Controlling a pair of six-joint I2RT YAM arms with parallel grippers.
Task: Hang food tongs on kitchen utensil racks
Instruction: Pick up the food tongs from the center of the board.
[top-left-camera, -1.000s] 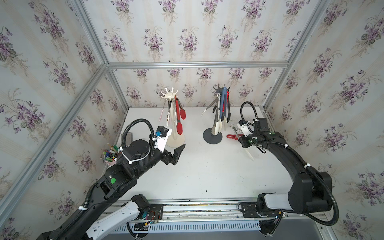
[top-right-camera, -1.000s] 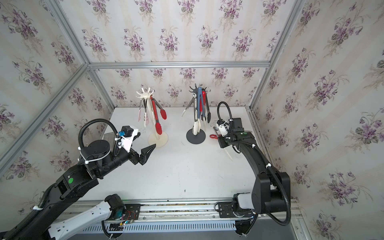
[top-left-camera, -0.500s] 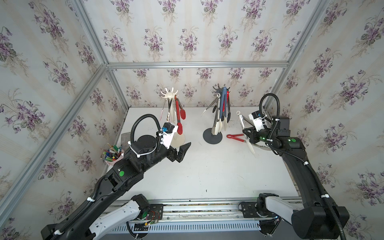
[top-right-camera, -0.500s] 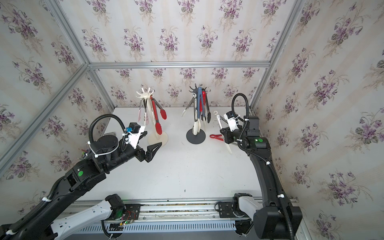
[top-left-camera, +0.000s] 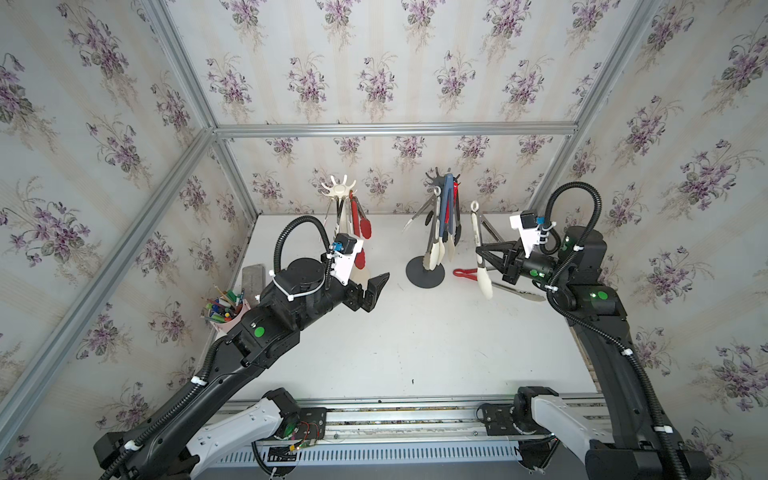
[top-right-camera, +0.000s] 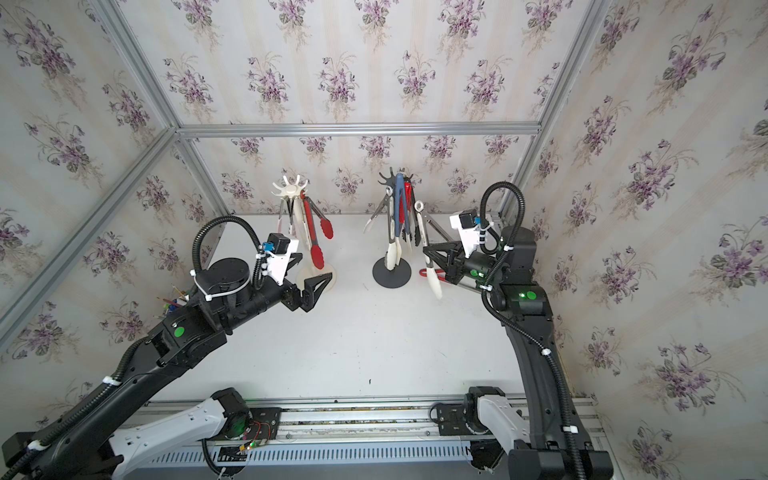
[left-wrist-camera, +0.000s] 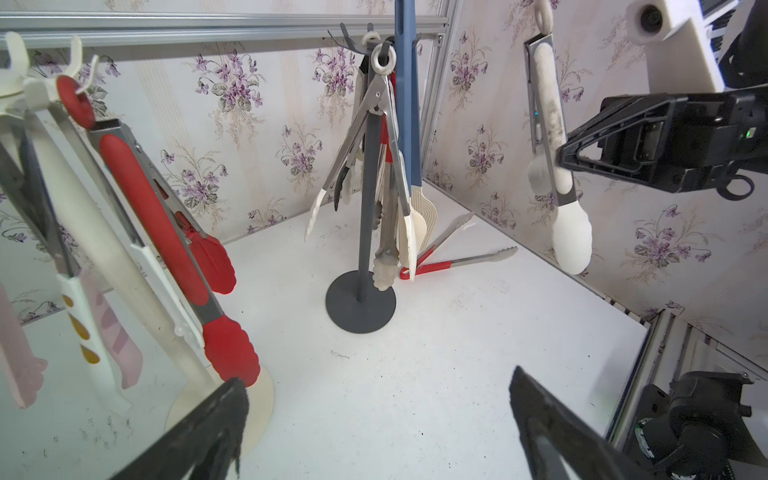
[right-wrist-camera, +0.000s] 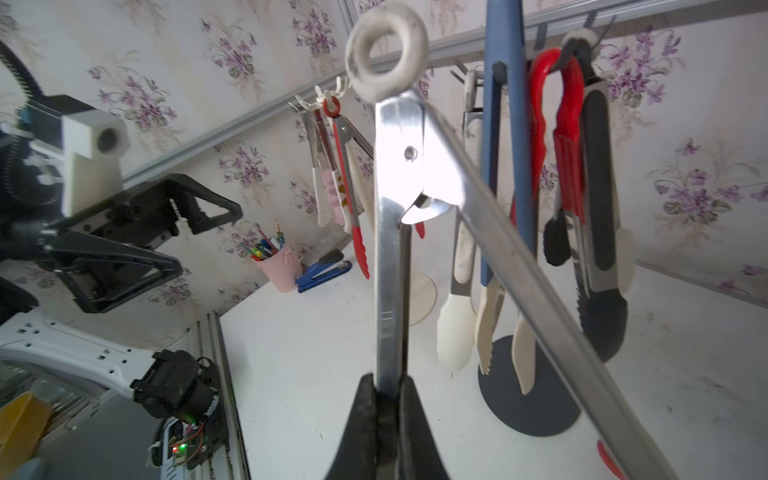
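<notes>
The right gripper (top-left-camera: 480, 250) has its jaws clamped together on one arm of a pair of steel tongs (right-wrist-camera: 390, 270), held upright in the air above the white table (top-left-camera: 415, 340). The second arm splays free at an angle. These tongs carry a cream ring at the top, soiled cream grip sleeves and a scalloped cream silicone head at the lower end. They hang just beside the dark grey rack (top-left-camera: 424, 272), on the right arm's side, clear of its pole and hooks. That rack is a thin matt pole on a round disc base with a crown of upturned hooks. It is loaded with several utensils, among them a blue-handled pair (right-wrist-camera: 503, 124) and a black-tipped pair (right-wrist-camera: 598, 324). The cream-white rack (top-right-camera: 291, 191), of like form, stands to the left of it and bears red silicone tongs (left-wrist-camera: 158, 208) with ribbed heads. The left gripper (left-wrist-camera: 378, 380) hovers near the cream-white rack's base, jaws wide apart and holding nothing. Red-handled tongs (left-wrist-camera: 432, 266) with bare steel arms lie open on the table between the dark grey rack's base and the right arm. A pink cup (right-wrist-camera: 280, 270) of pens and a blue stapler (right-wrist-camera: 324, 270) sit at the table's left edge.
</notes>
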